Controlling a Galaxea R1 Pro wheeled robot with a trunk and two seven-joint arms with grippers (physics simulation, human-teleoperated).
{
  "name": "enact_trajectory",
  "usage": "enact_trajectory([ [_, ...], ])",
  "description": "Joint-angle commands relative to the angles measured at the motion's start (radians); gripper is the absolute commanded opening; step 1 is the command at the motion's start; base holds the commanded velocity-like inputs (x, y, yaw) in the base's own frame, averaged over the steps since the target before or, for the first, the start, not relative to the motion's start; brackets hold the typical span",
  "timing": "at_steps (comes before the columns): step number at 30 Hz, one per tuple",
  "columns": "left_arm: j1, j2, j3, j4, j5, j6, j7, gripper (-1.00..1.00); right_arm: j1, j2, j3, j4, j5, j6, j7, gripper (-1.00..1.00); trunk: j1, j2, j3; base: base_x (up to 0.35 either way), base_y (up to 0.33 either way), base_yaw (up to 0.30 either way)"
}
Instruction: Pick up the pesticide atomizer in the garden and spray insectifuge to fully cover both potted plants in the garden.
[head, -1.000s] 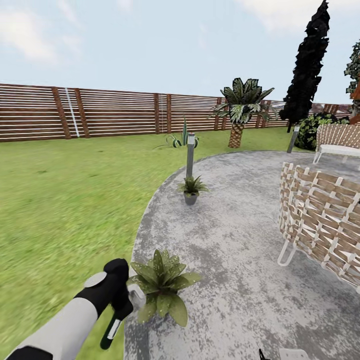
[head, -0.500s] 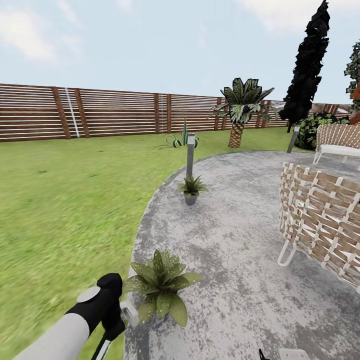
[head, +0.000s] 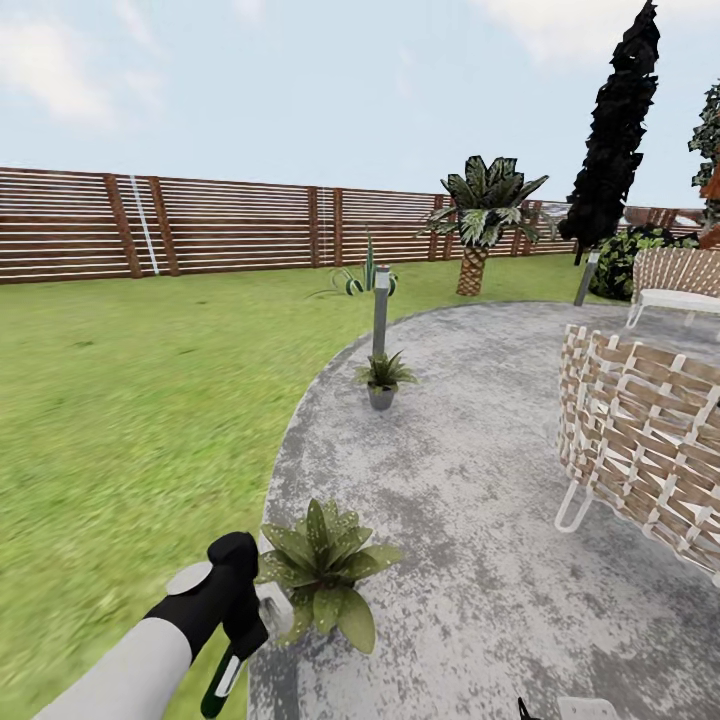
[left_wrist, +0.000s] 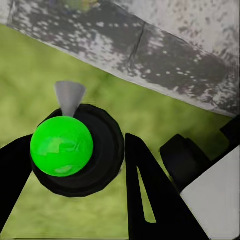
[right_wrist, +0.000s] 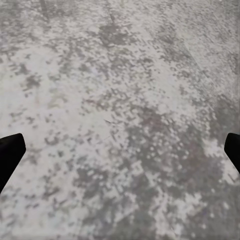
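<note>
In the head view my left gripper (head: 245, 625) is shut on the pesticide atomizer (head: 222, 684), a dark green bottle with a white label. The bottle hangs below the hand, and its whitish trigger head (head: 276, 610) almost touches the near potted plant (head: 322, 572) at the patio's edge. In the left wrist view the atomizer (left_wrist: 62, 146) is seen end-on, bright green in a black ring, between the black fingers (left_wrist: 142, 190). The far potted plant (head: 382, 376) stands in a grey pot further along the patio rim. My right gripper (right_wrist: 120, 150) is open above bare patio stone.
A grey bollard lamp (head: 380, 310) rises just behind the far plant. Woven chairs (head: 640, 450) stand on the patio's (head: 470, 480) right side. Lawn (head: 130, 420) spreads to the left, ringed by a slatted wooden fence (head: 220, 225), with a palm (head: 480, 220) and a dark cypress (head: 615, 130).
The left arm dipped down and away from the near plant half a second ago. It has since risen back toward the leaves with the atomizer still held. The camera has not moved.
</note>
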Motion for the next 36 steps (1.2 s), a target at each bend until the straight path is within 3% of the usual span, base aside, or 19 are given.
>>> enact_trajectory([
  [1, 0.0, 0.006, 0.0, -0.001, -0.008, 0.007, -0.009, -1.0, -0.001, 0.0, -0.005, 0.001, 0.01, -0.003, -0.005, 1.0, 0.0, 0.0, -0.001, 0.0, 0.0, 0.0],
  [3, 0.0, 0.027, 0.003, -0.001, -0.008, 0.007, -0.008, -1.0, -0.001, 0.0, -0.005, 0.001, 0.01, -0.003, -0.005, 1.0, 0.0, 0.0, -0.001, 0.0, 0.0, 0.0],
  [6, 0.002, 0.08, 0.005, 0.0, -0.006, 0.006, -0.007, -1.0, -0.001, -0.004, -0.005, 0.002, 0.011, -0.003, -0.006, 1.0, 0.0, 0.0, -0.001, 0.0, 0.0, 0.0],
  [19, 0.015, 0.085, 0.003, 0.005, -0.007, 0.005, 0.004, -1.0, -0.001, -0.009, -0.005, 0.0, 0.011, -0.003, -0.006, 1.0, 0.0, 0.0, -0.001, 0.0, 0.0, 0.0],
  [22, 0.004, 0.072, 0.001, -0.001, -0.006, 0.005, -0.001, -1.0, -0.001, -0.008, -0.005, 0.0, 0.01, -0.003, -0.006, 1.0, 0.0, 0.0, -0.001, 0.0, 0.0, 0.0],
  [25, 0.0, 0.018, -0.006, -0.004, -0.007, 0.001, -0.007, -1.0, -0.001, -0.009, -0.005, 0.0, 0.01, -0.003, -0.006, 1.0, 0.0, 0.0, -0.001, 0.0, 0.0, -0.053],
  [27, -0.001, -0.016, -0.039, -0.004, -0.007, 0.001, -0.008, -1.0, -0.001, -0.009, -0.005, -0.001, 0.01, -0.003, -0.006, 1.0, 0.0, 0.0, -0.001, 0.0, 0.0, -0.173],
  [31, -0.001, -0.024, -0.073, -0.003, -0.009, 0.003, -0.009, -1.0, -0.001, -0.009, -0.005, -0.001, 0.01, -0.003, -0.006, 1.0, 0.0, 0.0, -0.001, 0.0, 0.0, -0.198],
  [36, -0.001, -0.025, -0.075, -0.003, -0.009, 0.008, -0.009, -1.0, -0.001, 0.0, -0.005, -0.001, 0.01, -0.004, -0.006, 1.0, 0.0, 0.0, -0.001, 0.0, 0.0, -0.015],
])
